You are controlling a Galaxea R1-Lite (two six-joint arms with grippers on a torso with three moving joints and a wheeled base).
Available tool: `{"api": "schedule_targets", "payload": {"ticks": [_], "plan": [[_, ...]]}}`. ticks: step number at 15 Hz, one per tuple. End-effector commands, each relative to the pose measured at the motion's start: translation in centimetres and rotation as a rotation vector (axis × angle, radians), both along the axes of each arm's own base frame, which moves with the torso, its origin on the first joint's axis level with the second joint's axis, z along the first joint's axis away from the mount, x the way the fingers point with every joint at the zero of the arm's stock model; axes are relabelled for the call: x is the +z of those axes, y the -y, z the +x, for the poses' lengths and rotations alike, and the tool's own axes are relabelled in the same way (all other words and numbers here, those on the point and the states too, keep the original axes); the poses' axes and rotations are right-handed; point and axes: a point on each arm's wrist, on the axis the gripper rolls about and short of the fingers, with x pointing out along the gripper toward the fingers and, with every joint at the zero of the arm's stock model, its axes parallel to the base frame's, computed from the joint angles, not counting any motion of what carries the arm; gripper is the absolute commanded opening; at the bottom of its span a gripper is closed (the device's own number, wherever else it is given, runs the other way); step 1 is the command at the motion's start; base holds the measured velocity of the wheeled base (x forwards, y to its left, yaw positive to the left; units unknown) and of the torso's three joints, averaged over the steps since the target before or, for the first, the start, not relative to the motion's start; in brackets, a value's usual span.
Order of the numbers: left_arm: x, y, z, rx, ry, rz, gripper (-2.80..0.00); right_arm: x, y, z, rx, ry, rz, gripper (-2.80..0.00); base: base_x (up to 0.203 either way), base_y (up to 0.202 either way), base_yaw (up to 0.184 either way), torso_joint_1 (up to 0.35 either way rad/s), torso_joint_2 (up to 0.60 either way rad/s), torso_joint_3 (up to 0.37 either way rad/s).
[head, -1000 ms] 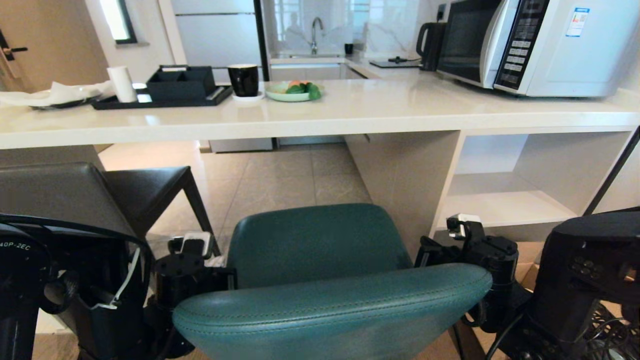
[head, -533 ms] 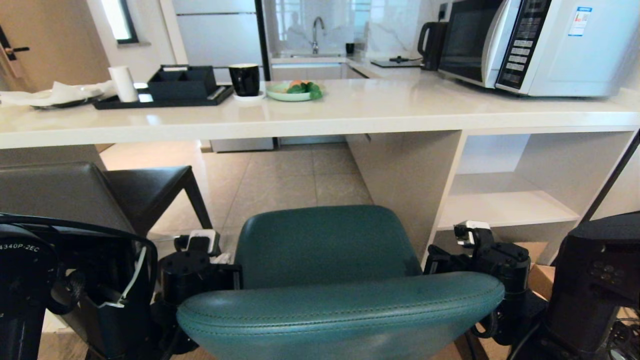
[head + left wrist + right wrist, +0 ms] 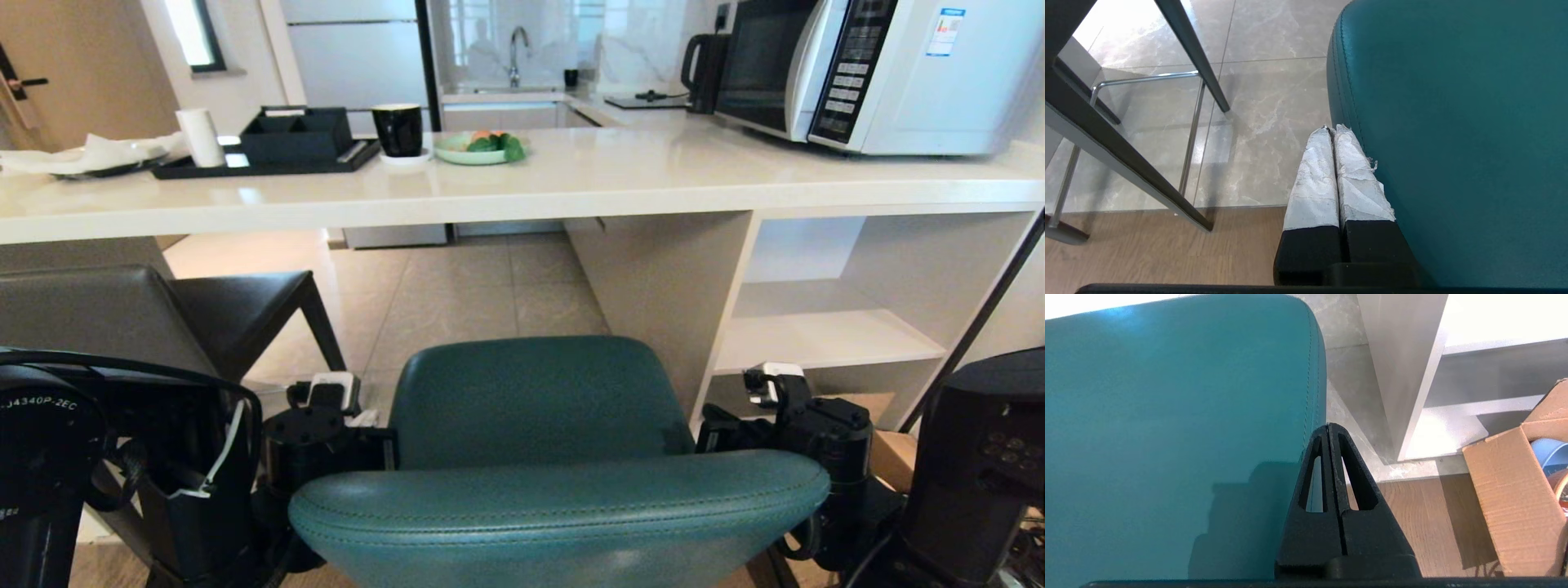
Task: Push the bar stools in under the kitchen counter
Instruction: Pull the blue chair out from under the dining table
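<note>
Teal stool [image 3: 531, 408], low center: both closed, empty grippers, left gripper [image 3: 1333, 130] and right gripper [image 3: 1329, 426], may slip off its slick sides.

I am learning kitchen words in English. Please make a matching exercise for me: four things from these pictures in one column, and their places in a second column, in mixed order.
Things:
1. teal stool
2. microwave
3. black mug
4. cardboard box

Places:
A. on the floor beside the white shelves
B. on the counter's right end
C. between the two shut grippers
D. on the counter, next to the green plate

Pairs: 1-C, 2-B, 3-D, 4-A
</note>
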Motion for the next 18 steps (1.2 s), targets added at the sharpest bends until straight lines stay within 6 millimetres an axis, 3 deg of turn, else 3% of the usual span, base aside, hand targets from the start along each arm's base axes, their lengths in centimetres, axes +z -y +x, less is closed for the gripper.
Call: {"api": "schedule_targets", "payload": {"ticks": [1,12,18], "plan": [[-0.5,0.0,0.1,0.003,-0.012,0.007,-2.8,0.4,-1.2,-0.4,0.043,0.028,0.021,-2.8,-0.093,0.0,0.001,0.017,0.0,-0.002],[-0.1,0.6,1.1,-0.001,0.027,-0.003,-2.8,0.4,-1.3,0.1,0.038,0.038,0.024,-2.8,-0.187,0.0,-0.001,0.004,0.0,0.002],[0.0,0.3,2.8,0.024,0.068,0.003,-2.8,0.5,-1.3,0.1,0.037,0.041,0.02,-2.8,-0.017,0.0,0.0,-0.001,0.0,0.001]]}}
